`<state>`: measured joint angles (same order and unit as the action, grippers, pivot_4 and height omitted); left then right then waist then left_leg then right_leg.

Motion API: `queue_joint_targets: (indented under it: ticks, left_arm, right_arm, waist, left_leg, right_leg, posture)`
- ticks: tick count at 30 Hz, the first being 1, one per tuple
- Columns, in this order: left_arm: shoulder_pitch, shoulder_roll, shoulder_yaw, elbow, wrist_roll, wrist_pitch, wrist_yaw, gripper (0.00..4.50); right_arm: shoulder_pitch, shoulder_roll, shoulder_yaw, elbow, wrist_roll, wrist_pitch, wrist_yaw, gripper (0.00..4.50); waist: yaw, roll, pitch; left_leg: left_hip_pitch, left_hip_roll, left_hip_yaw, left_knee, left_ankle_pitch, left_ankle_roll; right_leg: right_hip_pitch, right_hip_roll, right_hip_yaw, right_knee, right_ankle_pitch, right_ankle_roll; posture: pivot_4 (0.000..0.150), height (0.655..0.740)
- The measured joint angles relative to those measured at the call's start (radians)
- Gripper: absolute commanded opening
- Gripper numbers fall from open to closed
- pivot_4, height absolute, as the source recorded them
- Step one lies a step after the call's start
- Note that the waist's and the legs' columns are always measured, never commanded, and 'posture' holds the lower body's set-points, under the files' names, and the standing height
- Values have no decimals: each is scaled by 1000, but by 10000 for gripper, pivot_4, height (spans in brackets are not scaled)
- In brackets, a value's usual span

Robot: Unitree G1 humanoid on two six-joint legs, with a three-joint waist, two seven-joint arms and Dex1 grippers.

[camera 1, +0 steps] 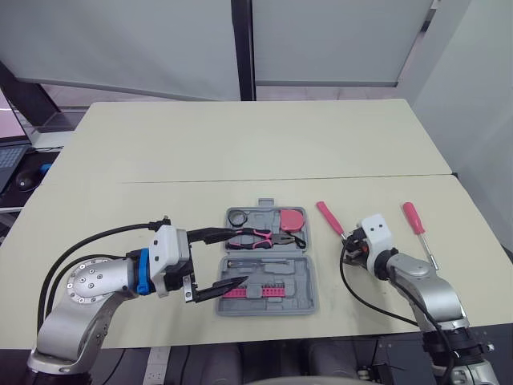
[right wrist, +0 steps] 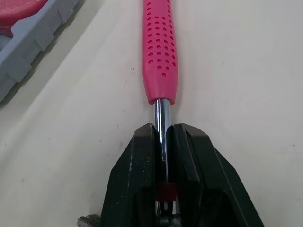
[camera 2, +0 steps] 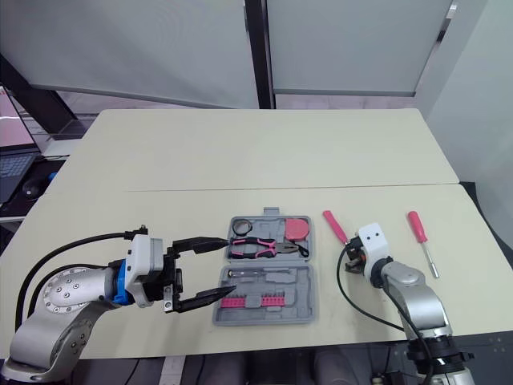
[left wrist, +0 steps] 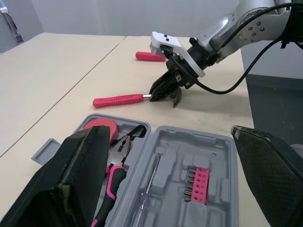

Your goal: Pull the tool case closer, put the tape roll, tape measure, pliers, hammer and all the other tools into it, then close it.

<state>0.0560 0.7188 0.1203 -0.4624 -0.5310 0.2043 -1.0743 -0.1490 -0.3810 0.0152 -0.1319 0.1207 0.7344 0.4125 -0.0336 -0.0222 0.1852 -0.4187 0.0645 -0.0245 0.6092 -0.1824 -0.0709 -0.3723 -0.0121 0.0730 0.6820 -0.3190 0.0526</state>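
An open grey tool case [camera 1: 307, 282] lies near the table's front edge. It holds pink pliers [camera 1: 258, 237], a pink tape measure [camera 1: 293, 219], a black tape roll [camera 1: 238, 217] and a pink rack of bits [camera 1: 260, 289]. My left gripper [camera 1: 235, 258] is open at the case's left side, one finger over each half. Right of the case, a pink-handled tool [camera 1: 329, 216] lies on the table. My right gripper [right wrist: 163, 130] is shut on its chrome shaft and hides its head. A pink-handled screwdriver [camera 1: 418, 223] lies further right.
The table's front edge runs just below the case, and both arms reach in over that edge. A seam [camera 1: 240, 180] crosses the table behind the case, with bare tabletop beyond it. A side desk with a laptop [camera 1: 8, 159] and a mouse [camera 1: 26, 181] stands at far left.
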Motion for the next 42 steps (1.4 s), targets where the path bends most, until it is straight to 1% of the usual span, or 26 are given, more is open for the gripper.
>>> queue_joint_targets:
  ticks: [4, 8, 12, 16, 18, 20, 24, 29, 34, 42]
  left_arm:
    - [-10, -4, 26, 0, -18, 5, 23, 45000]
    - [35, 26, 74, 6, -19, 7, 11, 45000]
    - [136, 91, 157, 54, -14, 2, -42, 45000]
    - [205, 140, 207, 103, 9, -39, -105, 45000]
    - [234, 158, 228, 123, 23, -47, -131, 45000]
    - [251, 164, 241, 137, 28, -60, -148, 45000]
    - [267, 177, 247, 145, 28, -61, -171, 45000]
    - [291, 177, 270, 142, 21, -69, -205, 45000]
    - [314, 194, 281, 158, 30, -108, -253, 45000]
    - [303, 199, 281, 181, 60, -131, -252, 45000]
  right_arm:
    - [-2, -16, -14, -14, 17, 27, 3, 4524]
    - [-6, -122, -10, -72, 20, 39, 64, 4524]
    - [-86, -317, 36, -172, 20, 39, 212, 4524]
    - [-215, -489, 142, -259, 27, 32, 403, 4524]
    - [-266, -566, 212, -296, 27, 15, 512, 4524]
    - [-301, -595, 265, -318, 25, 3, 590, 4524]
    - [-378, -593, 392, -344, 6, -33, 698, 4524]
    - [-428, -541, 492, -349, -28, -24, 739, 4524]
    - [-491, -450, 565, -333, -63, 7, 738, 4524]
    - [-497, -334, 679, -318, -133, 26, 705, 4524]
  waist:
    - [0, 0, 0]
    - [-2, 0, 0]
    - [-12, 2, 1]
    - [-15, 2, 1]
    - [-15, 2, 1]
    - [-11, 1, 1]
    - [-8, 1, 1]
    - [-7, 1, 1]
    - [-8, 1, 1]
    - [-7, 1, 1]
  left_leg:
    - [0, 0, 0, 0, 0, 0]
    - [-1, 0, 1, -1, 0, 0]
    - [0, 1, 0, -1, 0, 0]
    - [0, 1, 1, -1, 0, 0]
    - [0, 1, 1, -2, 0, 0]
    - [-1, 0, 1, -2, 0, 0]
    - [-1, 1, 1, -2, 0, 0]
    - [-1, 0, 1, -2, 0, 0]
    - [-1, 1, 1, -2, 0, 0]
    - [-1, 1, 1, -2, 0, 0]
  right_leg:
    - [0, 0, 0, 0, 0, 0]
    - [-1, 0, 0, 0, 0, 0]
    - [-2, 0, 0, 0, -1, -1]
    - [-2, 0, 0, 0, -2, -1]
    - [-2, -1, -1, -1, -2, -2]
    - [-2, -1, -1, -1, -2, -2]
    - [-3, -1, -1, -1, -2, -2]
    - [-3, -1, -1, -1, -2, -2]
    - [-4, -1, -1, 0, -2, -3]
    - [-4, -1, -1, 0, -2, -3]
  posture:
    - [1500, 7400]
    - [1500, 7400]
    - [1500, 7400]
    - [1500, 7400]
    - [1500, 7400]
    - [1500, 7400]
    - [1500, 7400]
    - [1500, 7400]
    - [1500, 7400]
    - [1500, 7400]
